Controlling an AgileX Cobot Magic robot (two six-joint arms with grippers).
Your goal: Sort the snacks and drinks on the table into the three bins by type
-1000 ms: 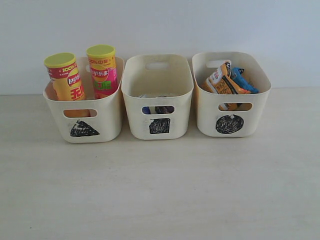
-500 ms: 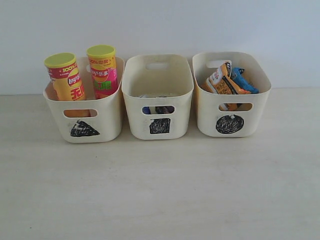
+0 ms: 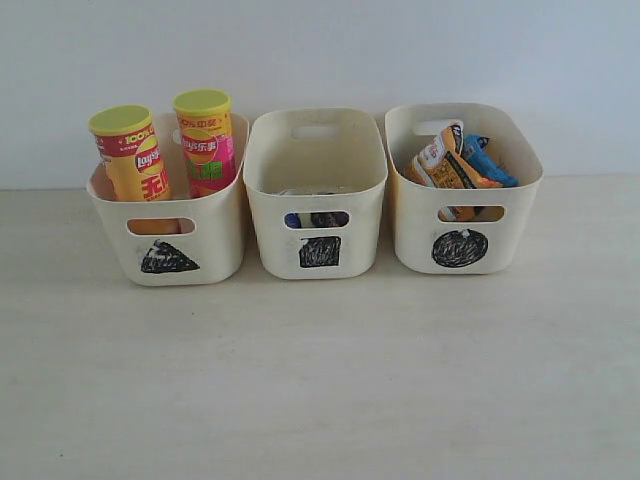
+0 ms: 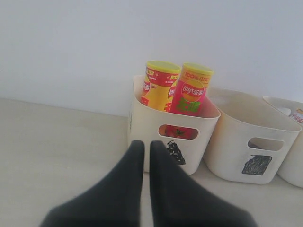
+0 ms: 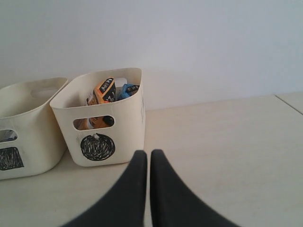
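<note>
Nothing has moved: chip cans (image 3: 135, 165) stand in the triangle bin (image 3: 215, 245), cartons (image 3: 318, 219) in the square bin (image 3: 360, 180), packets (image 3: 450, 165) in the circle bin (image 3: 415, 245), along the counter's (image 3: 320, 380) far edge. Left hand (image 4: 146, 146) and right hand (image 5: 147, 156) are apart, empty. Sorting looks finished; stay clear.

Three cream plastic tubs with handle slots, standing in a row at the back of the pale beige surface (image 3: 320, 380).
- Left, triangle bin (image 3: 222, 250): yellow-red chip can (image 3: 135, 160) and pink-green chip can (image 3: 207, 145), both upright and side by side, yellow-green lids above the rim.
- Middle, square bin (image 3: 270, 235): blue-and-white carton (image 3: 292, 219) and dark purple carton (image 3: 328, 219) sit low inside, only slivers showing through the front slot.
- Right, circle bin (image 3: 410, 240): orange-brown packet (image 3: 445, 165) and blue packet (image 3: 487, 160), leaning together, tops above the rim.
</note>
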